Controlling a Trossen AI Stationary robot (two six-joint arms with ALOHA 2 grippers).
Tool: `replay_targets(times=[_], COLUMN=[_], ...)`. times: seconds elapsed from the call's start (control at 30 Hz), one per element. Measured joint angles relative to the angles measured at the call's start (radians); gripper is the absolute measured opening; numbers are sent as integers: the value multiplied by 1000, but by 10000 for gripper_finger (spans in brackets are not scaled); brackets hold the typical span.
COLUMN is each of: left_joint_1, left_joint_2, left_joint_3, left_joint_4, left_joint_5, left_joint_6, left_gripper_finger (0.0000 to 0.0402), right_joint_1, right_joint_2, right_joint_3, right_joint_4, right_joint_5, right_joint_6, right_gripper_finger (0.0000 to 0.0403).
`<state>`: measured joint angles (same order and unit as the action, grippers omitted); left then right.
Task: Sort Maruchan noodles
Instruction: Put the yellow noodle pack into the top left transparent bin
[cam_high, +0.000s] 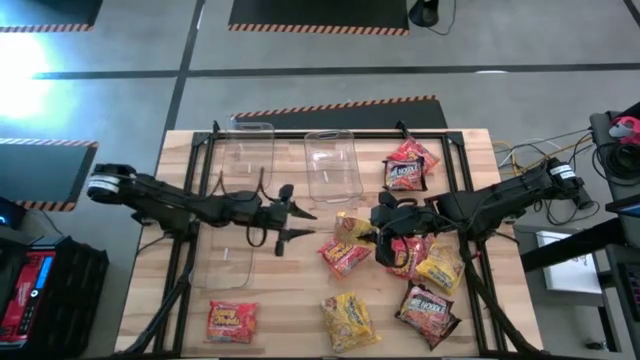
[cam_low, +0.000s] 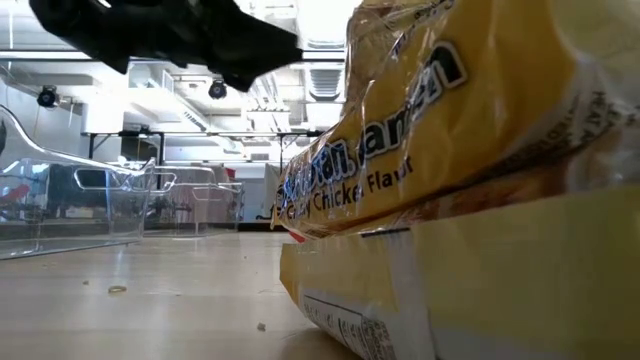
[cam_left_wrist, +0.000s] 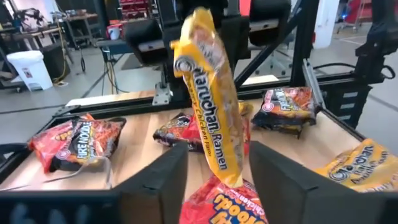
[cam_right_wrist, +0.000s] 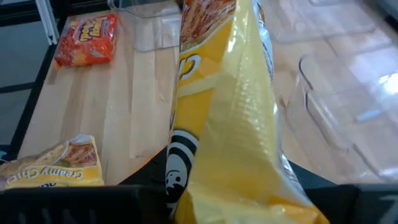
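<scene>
The right gripper (cam_high: 378, 226) is clamped on a yellow packet (cam_left_wrist: 208, 99) of Maruchan noodles, lifted upright over the middle of the tabletop (cam_high: 290, 300); the left gripper (cam_high: 296, 223) faces it with fingers spread and empty. A clean hand-over likely needs the left fingers (cam_left_wrist: 163, 180) to close low on the packet before the right lets go. The clear bins (cam_high: 332, 165) near the far edge look empty, other packets lying loose around.

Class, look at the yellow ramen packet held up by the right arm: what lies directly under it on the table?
Under the raised yellow packet, held by the right end effector, lies a red-orange packet. Its far end is covered by the yellow one.
</scene>
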<state>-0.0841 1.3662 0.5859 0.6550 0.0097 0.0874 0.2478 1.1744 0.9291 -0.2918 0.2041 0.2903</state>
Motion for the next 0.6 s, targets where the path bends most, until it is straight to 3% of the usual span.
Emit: replay_targets(times=[0.2, 0.37, 0.6], left_joint_1=[-6, -1, -1], left_joint_2=[119, 121, 119], left_joint_3=[85, 79, 41], left_joint_4=[-45, -51, 103], left_joint_5=[25, 32, 32], left_joint_6=[-66, -105, -87], left_gripper_finger=[197, 188, 171], right_joint_1=[0, 0, 0], right_joint_2=[0, 0, 3], right_joint_3=[0, 0, 0], right_joint_4=[40, 37, 63], right_joint_5=[7, 7, 9], right_joint_6=[-124, -193, -283], right_gripper_finger=[119, 114, 117])
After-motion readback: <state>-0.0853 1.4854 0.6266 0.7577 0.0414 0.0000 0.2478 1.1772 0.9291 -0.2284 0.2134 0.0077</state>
